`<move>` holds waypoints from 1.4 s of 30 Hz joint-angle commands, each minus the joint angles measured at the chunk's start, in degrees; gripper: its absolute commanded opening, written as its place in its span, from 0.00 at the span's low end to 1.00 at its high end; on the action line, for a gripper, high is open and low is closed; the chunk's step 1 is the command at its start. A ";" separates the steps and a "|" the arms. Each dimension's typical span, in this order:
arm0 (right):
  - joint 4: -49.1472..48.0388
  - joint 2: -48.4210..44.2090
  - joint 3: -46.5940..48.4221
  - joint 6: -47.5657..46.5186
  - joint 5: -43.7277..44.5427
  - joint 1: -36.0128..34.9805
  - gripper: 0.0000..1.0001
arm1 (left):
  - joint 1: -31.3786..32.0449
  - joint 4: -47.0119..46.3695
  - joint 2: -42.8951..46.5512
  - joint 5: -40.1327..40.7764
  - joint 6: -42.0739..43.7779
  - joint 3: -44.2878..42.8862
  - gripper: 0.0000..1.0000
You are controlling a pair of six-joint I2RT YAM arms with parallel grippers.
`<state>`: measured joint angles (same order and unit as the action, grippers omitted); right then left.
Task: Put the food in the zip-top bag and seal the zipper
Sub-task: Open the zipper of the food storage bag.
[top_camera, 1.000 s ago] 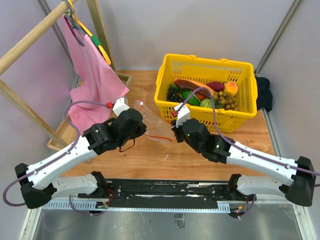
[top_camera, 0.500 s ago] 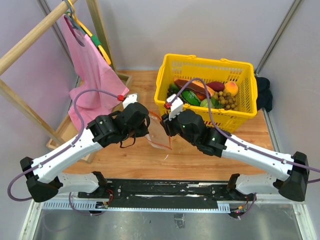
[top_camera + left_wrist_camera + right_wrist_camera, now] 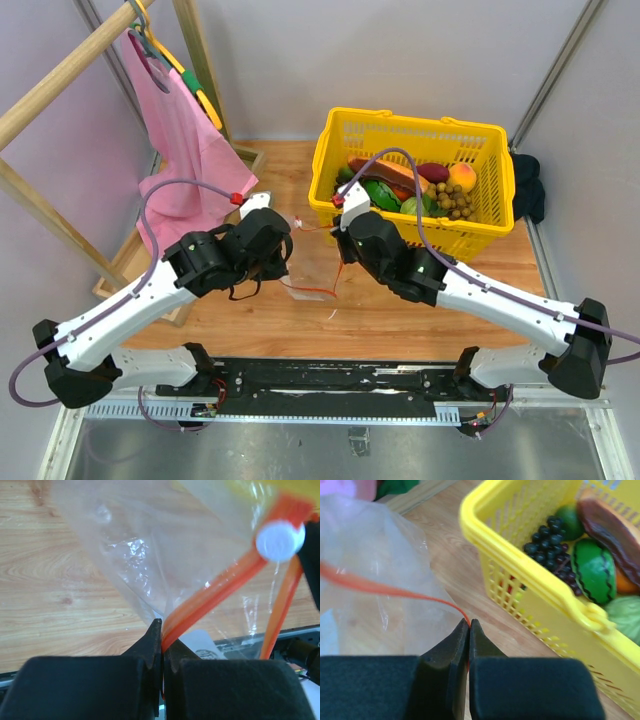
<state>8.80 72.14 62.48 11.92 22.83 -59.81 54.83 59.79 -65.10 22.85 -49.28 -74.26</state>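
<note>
The right arm has closed in toward the yellow basket (image 3: 420, 122) since a second ago. The right gripper (image 3: 345, 228) has risen a little by the basket's near-left corner, and the left gripper (image 3: 287, 243) has stayed about where it was, so the zip-top bag (image 3: 312, 262) is still stretched between them.

Tool state: the left gripper (image 3: 161, 630) is clamped on the zipper (image 3: 215, 592) at one end of the mouth. The right gripper (image 3: 469, 625) has its jaws pressed together on the thin red strip (image 3: 395, 591), with clear film (image 3: 370, 570) bunched beside it. A white round tab (image 3: 280, 540) sits further along the strip.

Location of task items: the bag hangs just left of the basket, off its near-left corner, held by both arms. It looks empty. The food is all inside the basket: the peach-like fruit (image 3: 461, 176) and the cluster of tan balls (image 3: 455, 201) at its right end, and a purplish piece (image 3: 432, 171) beside them.

Assessment: the step in hand is presenting the bag and opening its mouth; loading has not begun and sealing is far off. The next move appears to call for drawing the two lips apart. One arm would then have to let go and reach into the basket while the other keeps the mouth up. The thin film is likely to collapse once one hold is released.
</note>
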 commanded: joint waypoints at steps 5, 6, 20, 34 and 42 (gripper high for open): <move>7.89 0.35 0.44 4.40 8.77 2.47 0.01 | 0.36 4.45 1.69 3.63 0.77 -2.81 0.01; 7.98 0.77 0.21 4.94 7.39 2.50 0.01 | 0.35 3.68 1.69 3.42 0.99 -2.44 0.04; 5.97 2.01 -1.58 9.58 -2.67 2.44 0.01 | 0.37 -6.12 -0.69 4.72 0.90 2.73 0.24; 9.86 0.03 -3.24 7.25 2.13 6.43 0.01 | 0.32 2.68 -4.34 11.60 2.03 -4.46 0.00; 7.77 2.37 -2.64 3.85 -7.21 7.14 0.08 | 0.37 2.06 -5.95 10.47 7.04 -7.51 0.00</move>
<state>17.02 73.58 59.81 18.35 19.84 -53.36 54.85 61.49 -69.71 31.99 -45.71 -80.27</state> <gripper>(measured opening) 0.058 0.015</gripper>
